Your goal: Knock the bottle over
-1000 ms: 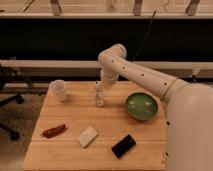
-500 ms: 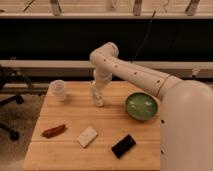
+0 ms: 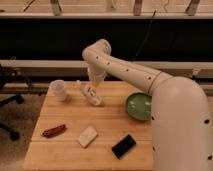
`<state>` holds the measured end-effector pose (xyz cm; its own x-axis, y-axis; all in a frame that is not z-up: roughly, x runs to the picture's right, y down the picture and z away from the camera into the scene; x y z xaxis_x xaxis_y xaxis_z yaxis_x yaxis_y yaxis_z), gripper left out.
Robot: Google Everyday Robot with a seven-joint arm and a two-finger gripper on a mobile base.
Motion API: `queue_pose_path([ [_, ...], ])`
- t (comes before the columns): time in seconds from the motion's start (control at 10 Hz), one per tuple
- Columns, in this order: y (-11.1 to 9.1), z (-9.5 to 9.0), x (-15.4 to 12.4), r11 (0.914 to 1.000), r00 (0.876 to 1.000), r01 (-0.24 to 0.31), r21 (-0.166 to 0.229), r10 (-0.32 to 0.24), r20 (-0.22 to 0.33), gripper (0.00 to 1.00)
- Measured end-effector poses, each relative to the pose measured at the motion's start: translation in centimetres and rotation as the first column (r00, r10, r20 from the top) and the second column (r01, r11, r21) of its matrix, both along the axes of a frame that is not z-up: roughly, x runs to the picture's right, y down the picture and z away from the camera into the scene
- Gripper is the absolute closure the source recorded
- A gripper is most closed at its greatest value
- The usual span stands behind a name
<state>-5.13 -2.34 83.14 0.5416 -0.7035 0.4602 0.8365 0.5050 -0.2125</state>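
Observation:
The small clear-whitish bottle lies tipped over on the wooden table, its narrow cap pointing back-left toward the cup. My gripper hangs from the white arm right above and just behind the bottle, at the table's back middle. The arm reaches in from the right and bends down at its elbow.
A translucent white cup stands at the back left. A green bowl sits at the right. A reddish-brown snack, a pale sponge-like block and a black phone-like object lie along the front. A chair base stands off the left edge.
The arm swung left over the bottle. The bottle stood upright before and now lies on its side, shifted slightly left.

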Motion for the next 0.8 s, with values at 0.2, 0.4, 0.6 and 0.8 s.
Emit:
queue_pose_path([
  [0.2, -0.6, -0.1, -0.6, 0.9999, 1.0, 0.012, 0.006, -0.012, 0.01, 0.82],
  [0.4, -0.9, -0.1, -1.0, 0.9997, 1.0, 0.022, 0.013, -0.023, 0.021, 0.82],
  [0.6, -0.9, -0.6, -1.6, 0.9997, 0.999, 0.006, 0.024, -0.007, 0.045, 0.82],
  [0.8, -1.0, -0.4, -0.5, 0.9998, 1.0, 0.005, 0.021, -0.005, 0.029, 0.82],
])
